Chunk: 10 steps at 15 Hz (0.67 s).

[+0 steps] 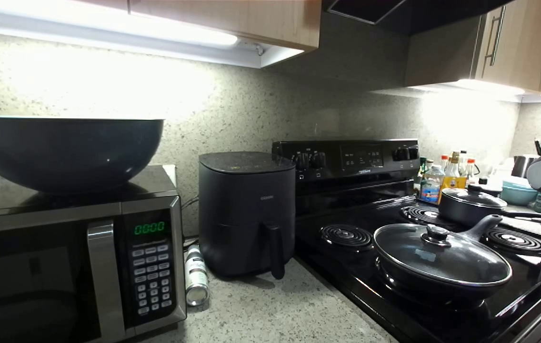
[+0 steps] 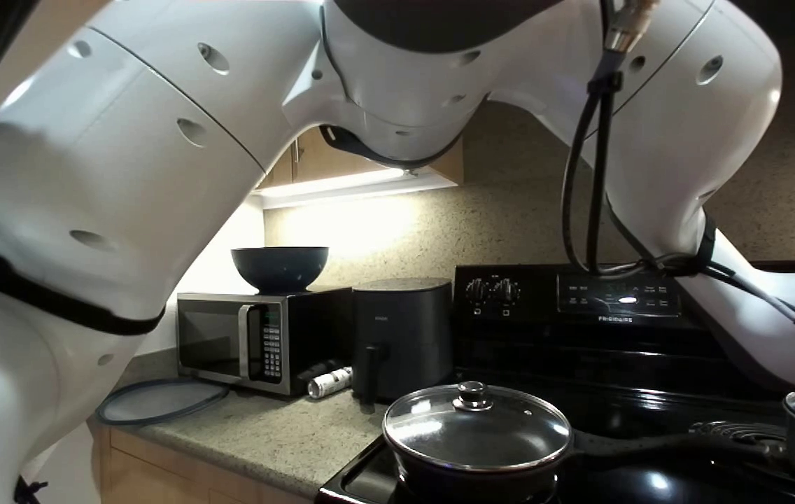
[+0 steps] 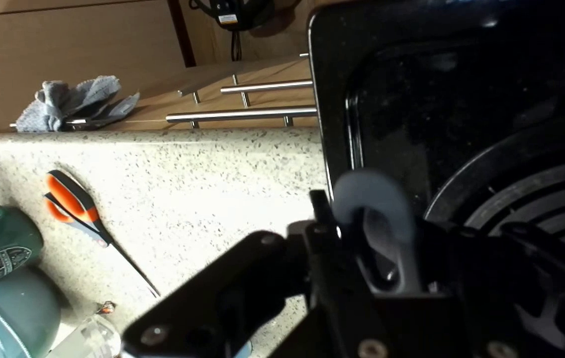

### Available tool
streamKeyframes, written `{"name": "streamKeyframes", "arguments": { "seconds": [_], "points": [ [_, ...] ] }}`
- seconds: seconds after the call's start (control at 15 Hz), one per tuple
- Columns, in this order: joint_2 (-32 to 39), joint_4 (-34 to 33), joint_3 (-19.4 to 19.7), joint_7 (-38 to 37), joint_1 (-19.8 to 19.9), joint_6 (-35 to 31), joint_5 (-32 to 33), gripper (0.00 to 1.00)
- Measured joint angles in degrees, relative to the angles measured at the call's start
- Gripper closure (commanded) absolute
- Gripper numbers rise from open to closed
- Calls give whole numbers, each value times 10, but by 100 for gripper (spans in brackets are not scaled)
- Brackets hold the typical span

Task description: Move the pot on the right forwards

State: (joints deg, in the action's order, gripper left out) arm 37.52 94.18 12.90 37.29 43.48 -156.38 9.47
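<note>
Pot [image 1: 468,214]: one, small and deep, dark grey-black, upright on the stove [image 1: 346,271], shown in both exterior views; it stands just beside or partly over a bare coil [image 1: 424,215], which of these cannot be told. Lid [image 1: 458,196]: glass, in place, with a dark knob [image 1: 475,189]. Handle [image 1: 519,214]: straight, dark, ending in a hanging loop [image 3: 401,199]. Gripper [image 3: 382,228]: jaws narrow, opening around the handle at its looped end and not holding it; any line of contact lies in shadow. Handling, as judged: body stiff, probably metal, middling in weight; contents not seen, so best treated as possibly heavy. Handle hard, likely smooth, apt to twist between the jaws. A hold here would be well apart from the bulk, so a lift would tip the pot; a low, level slide suits it, and a hold nearer the body would give better leverage. Lid fragile, probably loose, liable to slip if tilted. Coil may snag the base. Wide pan [image 1: 442,264]: its pan handle [image 1: 483,227] reaches near the pot and wants clearance.
</note>
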Motion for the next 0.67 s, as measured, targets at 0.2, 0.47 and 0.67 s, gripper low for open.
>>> {"name": "streamKeyframes", "arguments": {
  "seconds": [0.2, 0.47, 0.67],
  "points": [
    [0, -1, -1, 0, 0, 0, 0, 46],
    [3, -4, -9, 0, 2, 1, 0, 22],
    [13, -22, -26, 1, 8, 2, -1, 3]
  ]
}}
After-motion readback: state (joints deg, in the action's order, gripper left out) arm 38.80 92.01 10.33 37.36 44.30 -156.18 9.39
